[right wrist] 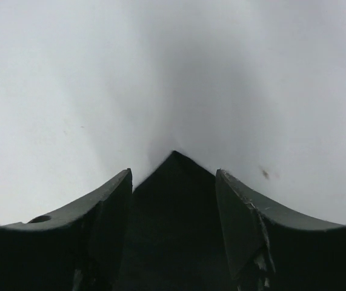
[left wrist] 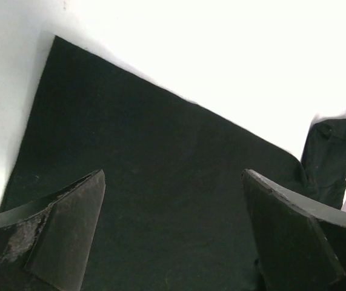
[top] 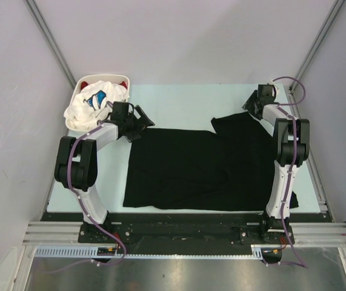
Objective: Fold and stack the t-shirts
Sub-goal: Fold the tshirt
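Note:
A large black t-shirt [top: 191,170] lies spread flat on the pale table. My left gripper [top: 139,121] hovers over its far left corner, jaws wide open and empty. In the left wrist view [left wrist: 173,176] the black cloth [left wrist: 160,133] lies below the fingers. My right gripper [top: 249,104] is at the shirt's far right sleeve. In the right wrist view [right wrist: 173,173] the jaws stand apart, with a pointed corner of black cloth [right wrist: 173,206] between them. A white tee with blue print [top: 91,103] and a red one [top: 85,82] sit in the basket.
The white oval basket [top: 74,92] stands at the table's far left corner, just behind my left arm. Grey enclosure walls rise on the left, right and back. A metal rail [top: 185,233] runs along the near edge.

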Motion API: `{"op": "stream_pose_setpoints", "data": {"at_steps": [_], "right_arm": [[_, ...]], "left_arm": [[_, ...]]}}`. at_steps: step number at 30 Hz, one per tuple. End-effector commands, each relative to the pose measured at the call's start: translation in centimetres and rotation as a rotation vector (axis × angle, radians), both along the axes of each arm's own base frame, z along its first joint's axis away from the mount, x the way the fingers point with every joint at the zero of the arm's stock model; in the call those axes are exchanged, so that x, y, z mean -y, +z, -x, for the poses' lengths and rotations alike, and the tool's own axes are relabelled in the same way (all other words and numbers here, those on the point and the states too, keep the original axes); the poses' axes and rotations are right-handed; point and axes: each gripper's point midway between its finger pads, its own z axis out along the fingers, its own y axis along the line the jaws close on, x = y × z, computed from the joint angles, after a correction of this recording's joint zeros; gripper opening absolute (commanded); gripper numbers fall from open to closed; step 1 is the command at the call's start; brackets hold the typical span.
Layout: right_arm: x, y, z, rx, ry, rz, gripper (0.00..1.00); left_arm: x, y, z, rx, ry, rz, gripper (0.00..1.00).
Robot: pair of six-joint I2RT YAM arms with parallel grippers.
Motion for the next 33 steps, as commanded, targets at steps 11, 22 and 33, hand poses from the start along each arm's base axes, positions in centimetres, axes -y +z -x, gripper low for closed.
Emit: {"op": "stream_pose_setpoints", "data": {"at_steps": [11,22,33], "right_arm": [[-2.0,2.7,-1.2,0.038,0.060,0.046,0.56],[-1.1,2.3,0.7,-0.015,0.040,0.072,0.50],[0.1,2.1,1.9,-0.039,0.010,0.075,0.48]], "left_arm": [[-1.8,-0.4,-0.9,0.016,0.001,0.002,0.98],[-1.6,-0.6,-0.8,0.006,-0.004,0.013,0.97],[-1.7,-0.6,-0.8,0.008,-0.002,0.017,0.97]]}}
